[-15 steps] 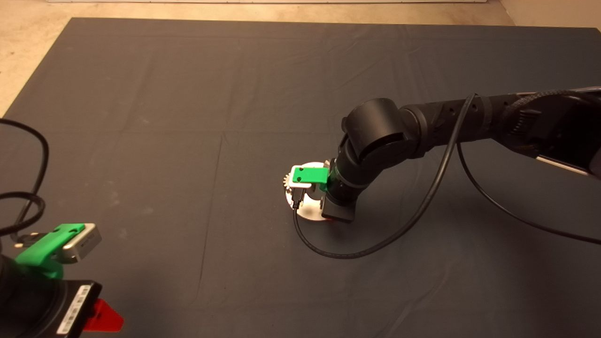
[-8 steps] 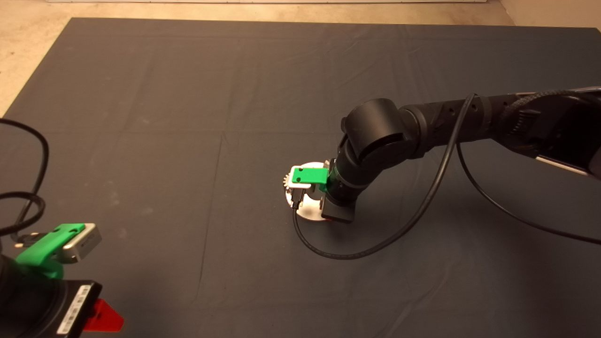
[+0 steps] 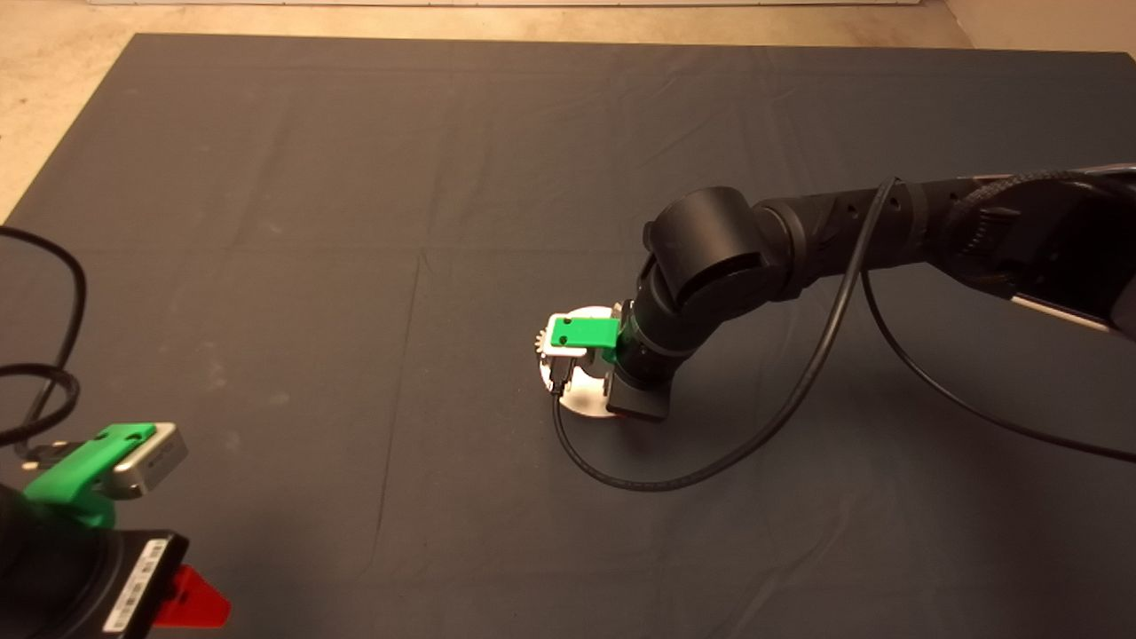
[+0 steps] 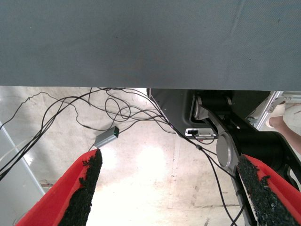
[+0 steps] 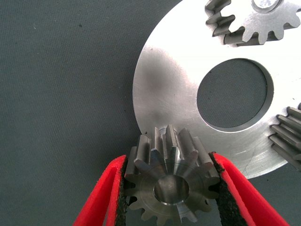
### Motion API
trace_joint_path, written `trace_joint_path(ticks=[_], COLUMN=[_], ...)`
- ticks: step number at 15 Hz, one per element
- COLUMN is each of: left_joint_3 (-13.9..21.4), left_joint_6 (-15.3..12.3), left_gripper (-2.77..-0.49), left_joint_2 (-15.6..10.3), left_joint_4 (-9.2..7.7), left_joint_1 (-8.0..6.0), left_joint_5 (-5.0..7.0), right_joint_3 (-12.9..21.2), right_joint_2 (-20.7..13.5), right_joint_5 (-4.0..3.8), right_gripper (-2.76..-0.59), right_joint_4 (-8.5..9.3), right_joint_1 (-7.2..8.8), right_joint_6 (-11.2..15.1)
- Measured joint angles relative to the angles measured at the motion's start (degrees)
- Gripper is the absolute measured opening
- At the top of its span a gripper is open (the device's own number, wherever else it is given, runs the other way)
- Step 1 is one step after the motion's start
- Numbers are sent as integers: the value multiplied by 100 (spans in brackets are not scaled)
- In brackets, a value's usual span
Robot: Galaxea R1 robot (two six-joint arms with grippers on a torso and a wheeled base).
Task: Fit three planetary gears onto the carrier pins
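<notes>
While two planetary gears (image 5: pixel 256 21) already sit on the disc (image 5: pixel 174 84) around its centre hole, the third gear (image 5: pixel 170 181) remains — pinched in the right hand (image 5: pixel 170 188) at the disc's edge. Its carrier pin seems to lie under it, unseen. The left hand (image 4: pixel 171 188) waits spread, well apart.

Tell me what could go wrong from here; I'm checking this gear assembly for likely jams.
1. The right gripper holds a small toothed steel gear by its sides at the rim of the flat shiny metal disc. The gear hides whatever lies under its bore, so it may bind or tilt if off-centre.
2. Two other toothed gears already sit on the disc; their teeth could clash with the held gear.
3. Releasing before it seats could drop it onto the dark mat.
</notes>
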Motion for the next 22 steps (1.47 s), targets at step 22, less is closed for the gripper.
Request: trace_joint_path(ticks=[22], left_joint_3=[0], left_joint_6=[0], left_gripper=[-122], left_joint_2=[-35], left_joint_4=[-13], left_joint_1=[0], left_joint_5=[0], right_joint_3=[0], right_joint_2=[-16], right_joint_5=[-6], right_gripper=[-229], right_joint_4=[-40], right_joint_1=[-52], right_joint_6=[-1])
